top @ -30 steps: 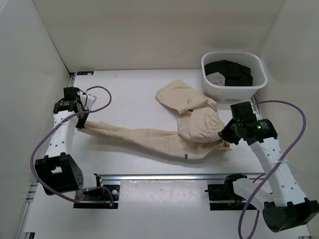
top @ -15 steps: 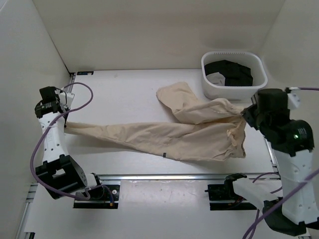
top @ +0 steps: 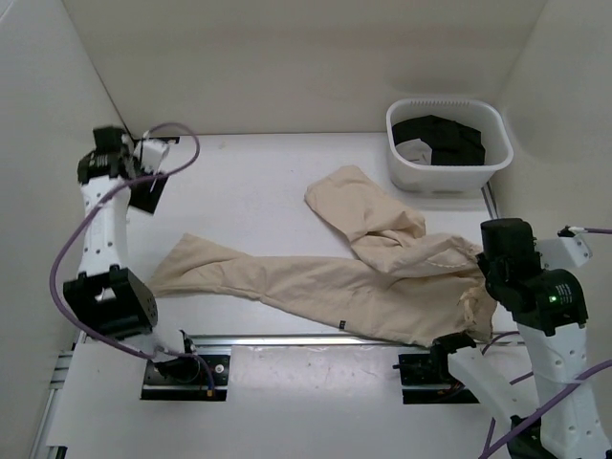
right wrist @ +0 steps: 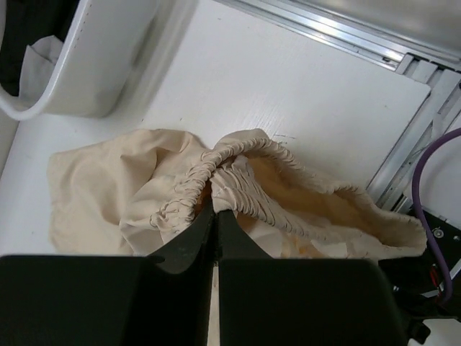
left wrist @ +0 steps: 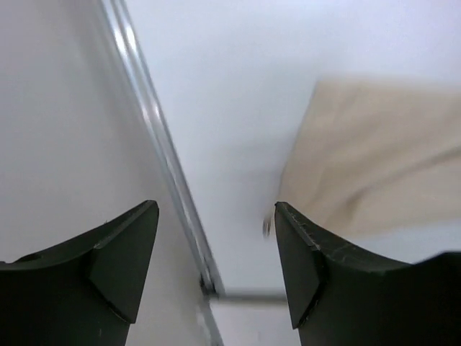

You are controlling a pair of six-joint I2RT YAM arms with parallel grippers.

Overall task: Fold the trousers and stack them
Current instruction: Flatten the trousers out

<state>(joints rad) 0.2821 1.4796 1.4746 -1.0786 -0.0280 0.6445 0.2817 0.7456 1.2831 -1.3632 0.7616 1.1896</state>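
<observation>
Right wrist: R gripper (right wrist: 215, 211) tight on trousers (right wrist: 108, 180) waistband; L gripper (left wrist: 216, 220) agape.

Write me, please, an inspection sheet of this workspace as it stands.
Surface: white table, metal rail along its near edge.
Job's things: beige trousers, unfolded, wrinkled, one leg stretched leftward, the other bent toward the far side.
Clutter: white basket at the far right, dark clothes inside.
Tools: left tool open, holding nothing; right tool shut on the trousers' elastic waistband.
Cables: purple cables loop at both sides.
Surroundings: plain white walls; nothing else seen.
</observation>
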